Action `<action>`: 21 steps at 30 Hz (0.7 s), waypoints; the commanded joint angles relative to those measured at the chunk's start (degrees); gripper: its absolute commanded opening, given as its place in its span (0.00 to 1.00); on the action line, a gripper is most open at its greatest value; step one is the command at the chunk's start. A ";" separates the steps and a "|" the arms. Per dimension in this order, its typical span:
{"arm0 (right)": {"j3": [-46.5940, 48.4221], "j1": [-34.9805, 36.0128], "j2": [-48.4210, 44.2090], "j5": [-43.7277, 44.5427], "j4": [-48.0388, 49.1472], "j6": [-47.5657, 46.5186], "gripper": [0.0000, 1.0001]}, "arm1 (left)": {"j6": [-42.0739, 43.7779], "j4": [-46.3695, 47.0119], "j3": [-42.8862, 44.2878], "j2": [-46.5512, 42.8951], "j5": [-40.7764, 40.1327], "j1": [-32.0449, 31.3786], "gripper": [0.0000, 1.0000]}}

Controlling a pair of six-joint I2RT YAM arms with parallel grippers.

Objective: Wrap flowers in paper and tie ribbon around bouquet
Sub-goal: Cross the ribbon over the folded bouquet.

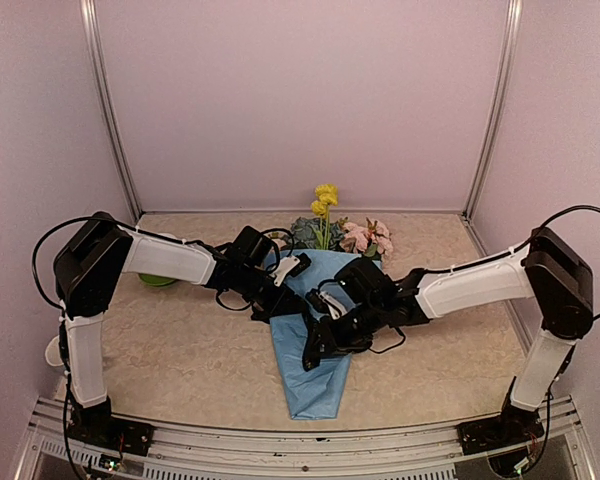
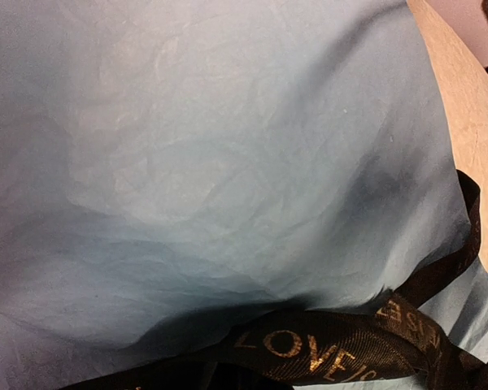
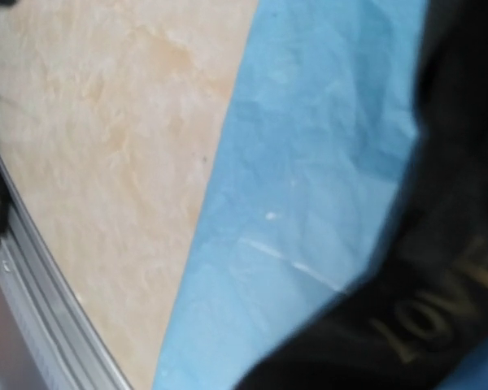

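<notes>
The bouquet (image 1: 315, 370) lies on the table as a light-blue paper (image 2: 228, 162) cone with its tip toward the near edge. The flowers (image 1: 368, 238), pink, yellow and blue-green, stick out at the far end. My left gripper (image 1: 280, 303) presses low over the cone's upper left side. Its fingers are hidden in the left wrist view, where the black ribbon (image 2: 325, 349) with gold lettering runs taut along the bottom edge, so it appears shut on the ribbon. My right gripper (image 1: 315, 350) sits over the cone's middle. The blurred right wrist view shows the ribbon (image 3: 423, 309) over the paper (image 3: 309, 203), and its jaws stay hidden.
A green saucer (image 1: 157, 280) sits behind my left forearm. The beige table (image 3: 106, 162) shows left of the cone, with a metal rail (image 3: 32, 309) along the near edge. Pale walls enclose the table on three sides.
</notes>
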 commanded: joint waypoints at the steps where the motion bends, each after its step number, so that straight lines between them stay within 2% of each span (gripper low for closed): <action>1: 2.33 2.41 1.15 -4.33 5.32 -4.82 0.00 | -0.16 0.34 1.48 -0.41 1.89 0.21 0.00; 5: 5.59 6.81 1.89 -6.56 2.38 -15.74 0.00 | -0.33 0.35 1.87 -0.12 1.86 0.77 0.00; 6: 6.32 8.12 2.07 -6.47 0.56 -21.10 0.00 | -0.21 0.35 1.93 -0.16 1.92 0.83 0.00; 11: 6.79 9.75 3.38 -1.64 -6.34 -26.19 0.00 | -0.29 0.37 2.02 -0.08 1.97 1.13 0.00; 15: 7.78 9.04 4.48 5.56 -11.44 -25.88 0.17 | -1.09 2.20 0.62 -1.42 2.33 1.43 0.00; 17: 6.57 7.28 3.61 7.43 -11.06 -23.59 0.30 | -1.64 4.00 -0.50 -2.57 2.61 1.65 0.00; 21: 2.74 2.24 0.06 11.51 -9.51 -17.64 0.36 | -1.83 6.84 -2.61 -5.12 2.46 1.61 0.00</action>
